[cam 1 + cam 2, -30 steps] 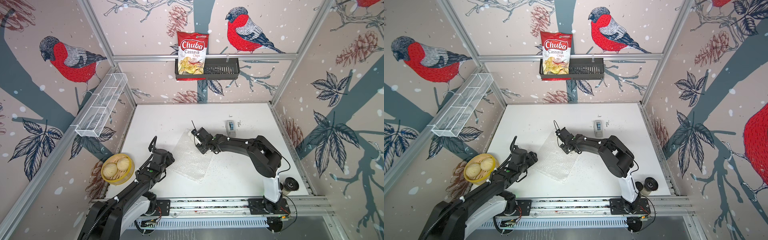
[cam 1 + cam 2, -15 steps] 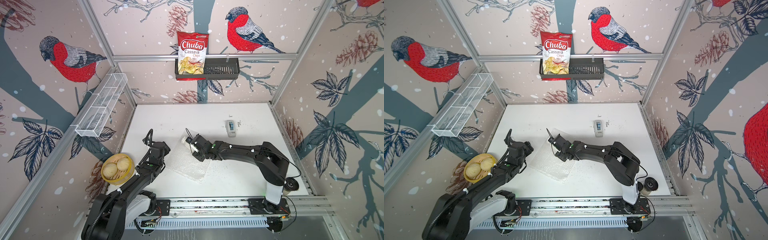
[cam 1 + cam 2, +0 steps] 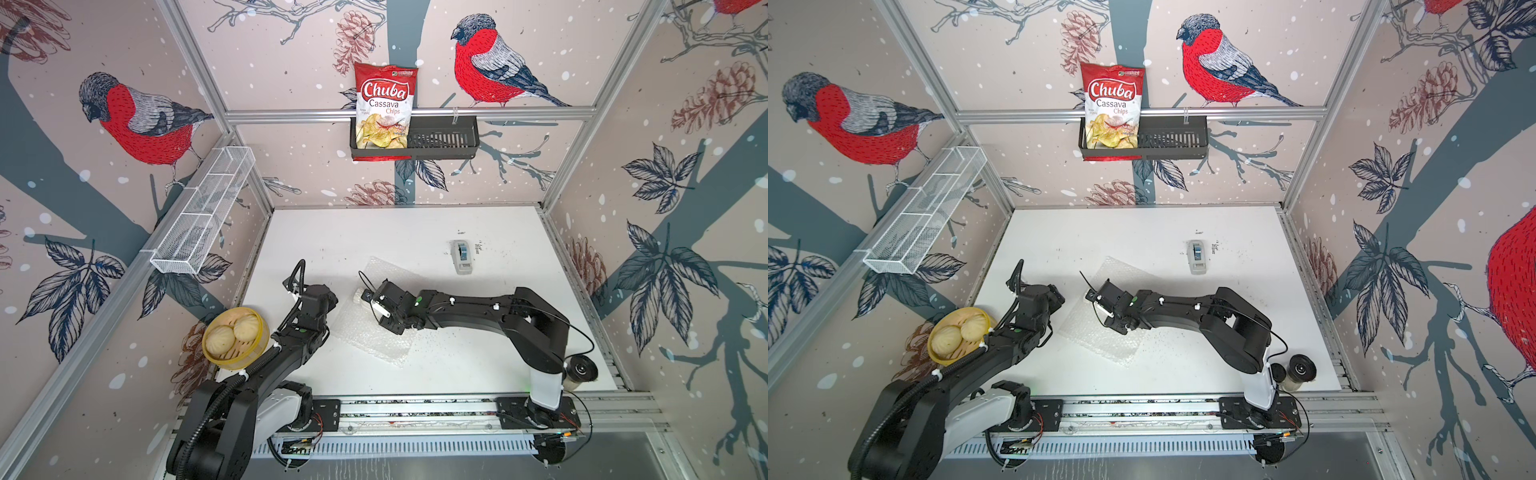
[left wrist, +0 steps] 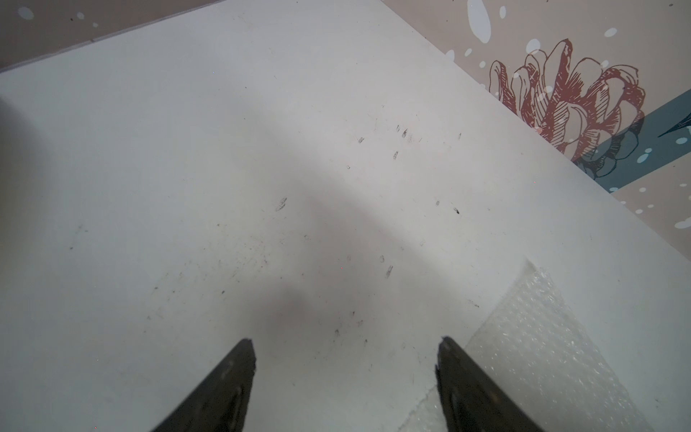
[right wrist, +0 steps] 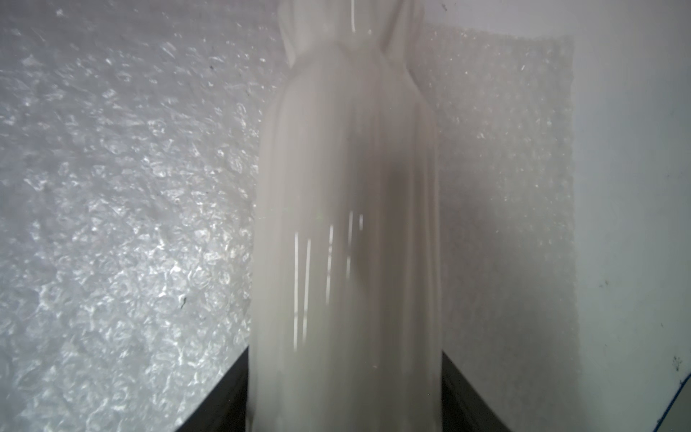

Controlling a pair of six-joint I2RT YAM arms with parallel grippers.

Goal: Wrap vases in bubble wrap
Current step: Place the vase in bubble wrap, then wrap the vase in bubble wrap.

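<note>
My right gripper (image 5: 344,355) is shut on the white ribbed vase (image 5: 347,209), which sticks straight out from between the fingers. In a top view the vase (image 3: 357,296) pokes out to the left of the right wrist, over the left part of the bubble wrap (image 3: 374,338). The clear sheet lies flat on the white table in both top views (image 3: 1100,338). Whether the vase touches it I cannot tell. My left gripper (image 4: 346,340) is open and empty above bare table, with the wrap's edge (image 4: 542,336) beside one finger. It hangs just left of the sheet in a top view (image 3: 330,301).
A grey-blue tape dispenser (image 3: 462,257) lies behind the wrap toward the right. A yellow steamer with buns (image 3: 235,338) sits at the table's left edge. A dark cylinder (image 3: 582,370) stands by the right arm's base. A chips bag (image 3: 384,112) hangs in the back-wall basket.
The right arm has carried the vase leftward and toward the front, over the wrap. The left gripper has drawn back a little toward the table's left side.
</note>
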